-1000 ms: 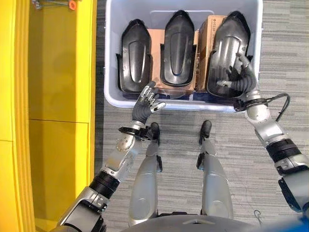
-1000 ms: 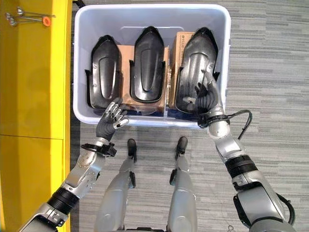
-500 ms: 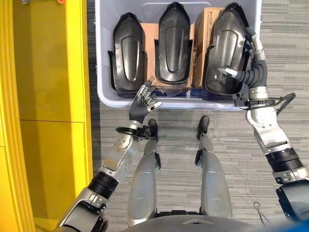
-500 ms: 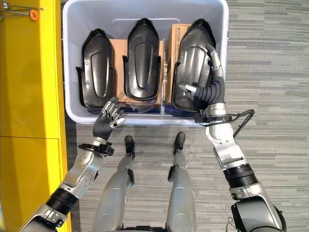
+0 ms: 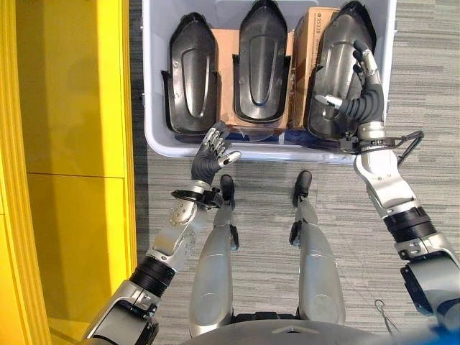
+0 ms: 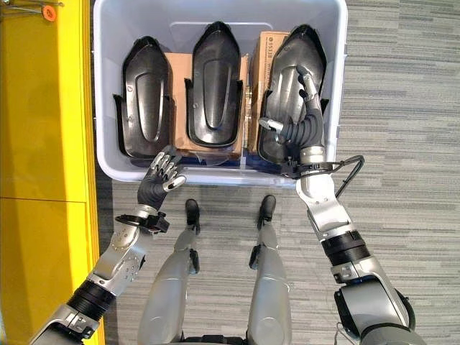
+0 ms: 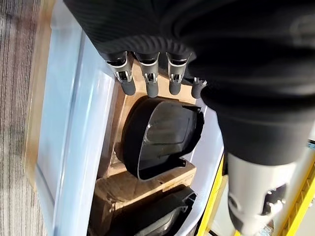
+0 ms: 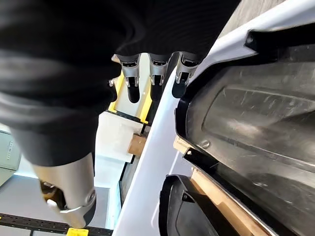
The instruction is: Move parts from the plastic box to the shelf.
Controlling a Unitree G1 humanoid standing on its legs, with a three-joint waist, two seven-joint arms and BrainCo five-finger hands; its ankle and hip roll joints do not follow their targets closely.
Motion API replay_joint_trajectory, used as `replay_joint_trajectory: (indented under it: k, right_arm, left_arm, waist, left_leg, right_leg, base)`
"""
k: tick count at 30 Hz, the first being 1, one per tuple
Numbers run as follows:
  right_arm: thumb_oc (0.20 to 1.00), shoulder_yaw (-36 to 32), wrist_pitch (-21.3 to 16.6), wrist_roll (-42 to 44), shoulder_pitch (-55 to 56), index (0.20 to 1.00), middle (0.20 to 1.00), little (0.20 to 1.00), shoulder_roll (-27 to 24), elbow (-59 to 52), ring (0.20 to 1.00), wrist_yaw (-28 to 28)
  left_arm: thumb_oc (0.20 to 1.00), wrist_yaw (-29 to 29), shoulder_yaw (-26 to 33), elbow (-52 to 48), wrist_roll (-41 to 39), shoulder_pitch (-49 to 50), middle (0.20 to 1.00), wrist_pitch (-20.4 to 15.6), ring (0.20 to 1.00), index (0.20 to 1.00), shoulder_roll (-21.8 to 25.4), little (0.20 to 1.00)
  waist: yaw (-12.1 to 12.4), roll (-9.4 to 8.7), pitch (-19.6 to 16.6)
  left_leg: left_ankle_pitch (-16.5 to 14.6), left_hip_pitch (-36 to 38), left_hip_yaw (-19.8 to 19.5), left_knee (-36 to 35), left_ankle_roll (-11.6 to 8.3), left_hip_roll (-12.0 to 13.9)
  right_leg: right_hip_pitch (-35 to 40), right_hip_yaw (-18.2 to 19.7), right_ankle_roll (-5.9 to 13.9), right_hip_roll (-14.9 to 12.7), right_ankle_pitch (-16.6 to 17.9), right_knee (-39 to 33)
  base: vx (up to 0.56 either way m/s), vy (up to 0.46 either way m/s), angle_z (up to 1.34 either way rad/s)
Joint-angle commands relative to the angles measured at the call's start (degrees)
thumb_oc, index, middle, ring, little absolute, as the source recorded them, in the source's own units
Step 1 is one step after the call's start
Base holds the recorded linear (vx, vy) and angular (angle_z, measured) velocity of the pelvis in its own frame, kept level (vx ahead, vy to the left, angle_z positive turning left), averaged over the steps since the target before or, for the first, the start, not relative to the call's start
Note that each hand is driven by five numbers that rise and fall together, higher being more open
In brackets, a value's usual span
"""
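Parts sit in our plastic box (image 5: 154, 108) at twelve o'clock; our right robot hand (image 5: 357, 93) moves open above the rightmost part (image 5: 338, 61), left robot hand (image 5: 210, 154) relaxed. Without curled fingers it may slip.

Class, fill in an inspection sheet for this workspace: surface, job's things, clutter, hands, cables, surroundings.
Surface: grey striped carpet.
Job's things: plastic box holding three black parts, left, middle, right, upright against cardboard boxes.
Clutter: metal tool with an orange part on the yellow shelf.
Hands: left hand open at the box's near wall; right hand open, above the right part.
Cables: black cable looping from the right wrist.
Surroundings: yellow shelf to the left.
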Motion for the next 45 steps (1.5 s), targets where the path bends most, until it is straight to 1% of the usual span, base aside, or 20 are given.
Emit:
replay_joint_trajectory:
  k: [1, 5, 6, 11, 12, 13, 15, 18, 19, 22, 25, 29, 32, 34, 36, 37, 42, 45]
  right_arm:
    - [1.000, 1.60, -1.15, 2.28, -6.62, 1.000, 1.000, 1.000, -3.16, 3.16, 1.000, -1.81]
    - [1.000, 2.99, -0.81, 3.15, -10.13, 1.000, 1.000, 1.000, -3.91, 6.82, 1.000, -1.87]
    - [1.000, 4.44, -0.26, 4.28, -13.30, 1.000, 1.000, 1.000, -4.19, 11.25, 1.000, -1.98]
    - [1.000, 6.98, 0.44, 10.01, -20.00, 1.000, 1.000, 1.000, -3.08, 23.96, 1.000, -0.64]
    - [1.000, 6.99, 0.44, 10.02, -20.01, 1.000, 1.000, 1.000, -3.08, 23.96, 1.000, -0.64]
    - [1.000, 8.40, 0.86, 11.38, -22.35, 1.000, 1.000, 1.000, -2.78, 27.93, 1.000, 0.29]
    - [1.000, 9.47, 1.20, 12.05, -23.86, 1.000, 1.000, 1.000, -2.81, 31.42, 1.000, 0.83]
    - [1.000, 9.35, 1.27, 14.76, -25.71, 1.000, 1.000, 1.000, -1.96, 36.73, 1.000, 1.40]
    - [1.000, 9.39, 1.23, 14.80, -25.79, 1.000, 1.000, 1.000, -1.96, 36.81, 1.000, 1.44]
    - [1.000, 9.33, 1.81, 17.77, -27.62, 1.000, 1.000, 1.000, -0.64, 43.42, 1.000, 2.46]
    - [1.000, 9.50, 2.28, 18.78, -28.12, 1.000, 1.000, 1.000, 0.49, 46.23, 1.000, 2.77]
    - [1.000, 9.65, 2.27, 19.71, -27.54, 1.000, 1.000, 1.000, 2.08, 46.20, 1.000, 3.22]
    - [1.000, 11.03, 1.85, 19.59, -25.96, 1.000, 1.000, 1.000, 4.20, 42.03, 1.000, 3.74]
    - [1.000, 11.46, 1.74, 19.32, -25.51, 1.000, 1.000, 1.000, 4.72, 40.25, 1.000, 3.82]
    - [1.000, 12.94, 1.50, 17.66, -24.05, 1.000, 1.000, 1.000, 5.90, 34.24, 1.000, 4.19]
    - [1.000, 12.93, 1.52, 17.64, -24.01, 1.000, 1.000, 1.000, 5.90, 34.20, 1.000, 4.17]
    - [1.000, 15.47, 1.81, 13.18, -21.35, 1.000, 1.000, 1.000, 6.83, 24.87, 1.000, 5.03]
    - [1.000, 16.25, 1.86, 11.67, -20.14, 1.000, 1.000, 1.000, 7.01, 21.39, 1.000, 5.59]
  left_arm:
    - [1.000, -0.75, -0.12, -6.38, -1.63, 2.47, 1.000, -2.80, 1.000, 1.000, 2.67, 1.000]
    - [1.000, -0.81, -0.57, -6.44, -1.99, 2.37, 1.000, -2.82, 1.000, 1.000, 2.93, 1.000]
    - [1.000, -0.91, -1.10, -6.51, -2.41, 2.32, 1.000, -2.85, 1.000, 1.000, 3.13, 1.000]
    - [1.000, -1.45, -2.61, -6.41, -3.39, 1.93, 1.000, -2.57, 1.000, 1.000, 3.69, 1.000]
    - [1.000, -1.45, -2.60, -6.41, -3.39, 1.93, 1.000, -2.57, 1.000, 1.000, 3.69, 1.000]
    - [1.000, -1.51, -3.12, -6.68, -3.49, 1.53, 1.000, -2.46, 1.000, 1.000, 3.93, 1.000]
    - [1.000, -1.79, -3.69, -6.81, -3.59, 1.24, 1.000, -2.34, 1.000, 1.000, 4.03, 1.000]
    - [1.000, -1.85, -4.43, -6.78, -3.72, 0.82, 1.000, -2.39, 1.000, 1.000, 4.19, 1.000]
    - [1.000, -1.85, -4.41, -6.77, -3.72, 0.80, 1.000, -2.40, 1.000, 1.000, 4.18, 1.000]
    - [1.000, -1.81, -5.12, -6.87, -4.06, 0.40, 1.000, -2.45, 1.000, 1.000, 4.21, 1.000]
    - [1.000, -1.63, -5.46, -6.74, -4.00, -0.01, 1.000, -2.26, 1.000, 1.000, 4.13, 1.000]
    - [1.000, -1.46, -5.76, -6.37, -3.81, -0.55, 1.000, -2.26, 1.000, 1.000, 3.88, 1.000]
    - [1.000, -1.11, -5.77, -5.92, -3.61, -1.02, 1.000, -2.24, 1.000, 1.000, 3.47, 1.000]
    - [1.000, -1.03, -5.73, -5.74, -3.58, -1.23, 1.000, -2.28, 1.000, 1.000, 3.30, 1.000]
    - [1.000, -0.69, -5.40, -5.43, -3.49, -1.35, 1.000, -2.41, 1.000, 1.000, 2.94, 1.000]
    - [1.000, -0.69, -5.41, -5.43, -3.49, -1.34, 1.000, -2.41, 1.000, 1.000, 2.94, 1.000]
    - [1.000, -0.51, -4.55, -5.81, -3.51, -0.69, 1.000, -2.53, 1.000, 1.000, 3.29, 1.000]
    - [1.000, -0.33, -4.15, -5.60, -3.41, -0.53, 1.000, -2.54, 1.000, 1.000, 3.33, 1.000]
  waist:
    - [1.86, 0.69, -2.34]
    - [2.38, 0.86, -2.08]
    - [2.90, 1.02, -1.84]
    - [3.88, 1.67, -1.53]
    - [3.88, 1.68, -1.53]
    - [4.18, 1.95, -1.49]
    - [4.53, 2.13, -1.54]
    - [5.04, 2.50, -1.57]
    - [5.03, 2.51, -1.55]
    - [5.75, 3.04, -1.58]
    - [6.12, 3.26, -1.49]
    - [6.29, 3.43, -1.44]
    - [6.27, 3.33, -1.38]
    - [6.19, 3.27, -1.32]
    - [5.93, 2.95, -1.26]
    - [5.93, 2.95, -1.28]
    - [5.49, 2.36, -1.39]
    - [5.37, 2.04, -1.35]
  left_leg:
    - [-4.34, -3.40, -1.13, 6.34, -1.73, 1.89]
    - [-4.40, -3.70, -1.20, 6.45, -1.50, 1.84]
    - [-4.41, -3.95, -1.23, 6.61, -1.29, 1.82]
    - [-4.37, -4.36, -1.33, 6.73, -1.08, 1.68]
    - [-4.37, -4.35, -1.33, 6.73, -1.08, 1.68]
    - [-4.31, -4.38, -1.28, 6.62, -1.00, 1.59]
    - [-4.31, -4.33, -1.36, 6.62, -0.96, 1.48]
    - [-4.34, -4.40, -1.46, 6.66, -0.92, 1.37]
    - [-4.35, -4.41, -1.46, 6.67, -0.92, 1.37]
    - [-4.32, -4.60, -1.68, 6.73, -0.81, 1.26]
    - [-4.31, -4.52, -1.73, 6.74, -0.79, 1.20]
    - [-4.29, -4.47, -1.81, 6.73, -0.72, 1.17]
    - [-4.26, -4.41, -1.80, 6.73, -0.65, 1.14]
    - [-4.25, -4.40, -1.84, 6.72, -0.67, 1.10]
    - [-4.22, -4.51, -1.83, 6.75, -0.71, 1.07]
    - [-4.22, -4.52, -1.83, 6.75, -0.71, 1.07]
    - [-4.22, -4.79, -1.87, 6.89, -0.78, 1.02]
    - [-4.30, -4.87, -2.03, 7.12, -0.82, 0.97]
  right_leg:
    - [0.19, 1.21, 3.90, -3.88, -4.90, 5.70]
    - [-0.32, 1.39, 3.88, -3.85, -4.85, 5.82]
    - [-0.60, 1.48, 3.85, -3.88, -4.77, 5.87]
    - [-1.03, 1.67, 3.75, -4.01, -4.91, 6.23]
    - [-1.03, 1.67, 3.75, -4.01, -4.91, 6.23]
    - [-1.02, 1.62, 3.67, -3.98, -4.96, 6.24]
    - [-1.08, 1.56, 3.63, -3.99, -5.01, 6.36]
    - [-1.23, 1.42, 3.60, -4.11, -5.13, 6.69]
    - [-1.24, 1.42, 3.60, -4.11, -5.14, 6.70]
    - [-1.32, 1.28, 3.59, -4.20, -5.21, 6.91]
    - [-1.11, 1.18, 3.60, -4.17, -5.28, 6.90]
    - [-1.06, 1.02, 3.63, -4.17, -5.42, 7.13]
    - [-1.05, 1.06, 3.59, -4.13, -5.41, 7.19]
    - [-1.09, 1.08, 3.56, -4.12, -5.42, 7.25]
    - [-1.17, 1.07, 3.53, -4.13, -5.30, 7.17]
    - [-1.17, 1.06, 3.54, -4.14, -5.30, 7.17]
    - [-1.18, 1.03, 3.43, -4.13, -5.35, 7.26]
    - [-1.07, 0.92, 3.43, -4.18, -5.34, 7.33]
  base:
    - [0.00, 0.000, 0.00]
    - [0.00, 0.000, 0.00]
    - [0.00, 0.000, 0.00]
    - [0.00, 0.000, 0.00]
    - [0.00, 0.000, 0.00]
    - [0.00, 0.000, 0.00]
    - [0.00, 0.000, 0.00]
    - [0.00, 0.000, 0.00]
    - [0.00, 0.000, 0.00]
    - [0.00, 0.000, 0.00]
    - [0.00, 0.000, 0.00]
    - [0.00, 0.000, 0.00]
    - [0.00, 0.000, 0.00]
    - [0.00, 0.000, 0.00]
    - [0.00, 0.000, 0.00]
    - [0.00, 0.000, 0.00]
    - [0.00, -0.001, 0.02]
    - [0.00, -0.004, 0.08]
